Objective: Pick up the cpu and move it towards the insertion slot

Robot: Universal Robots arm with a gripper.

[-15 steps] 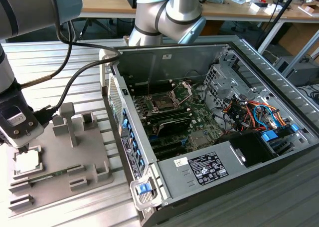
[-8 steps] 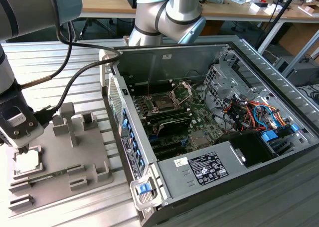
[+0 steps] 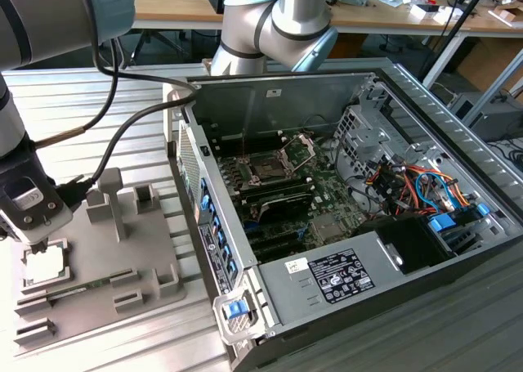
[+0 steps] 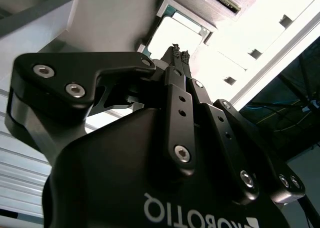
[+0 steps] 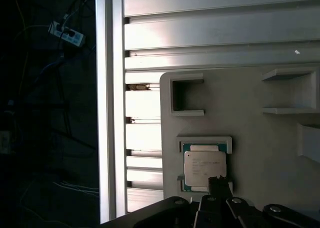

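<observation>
You've no part of the job done yet: the cpu (image 3: 45, 263) lies flat in its pocket on the grey holder (image 3: 143, 241) at the exterior view's left, well apart from the insertion slot (image 3: 269, 169) inside the open case. The gripper (image 3: 37, 241) hangs just above it, fingertips drawn together on nothing, so the lift and carry are all left. The chip is thin and square, with a pale silver lid and a green rim.
</observation>
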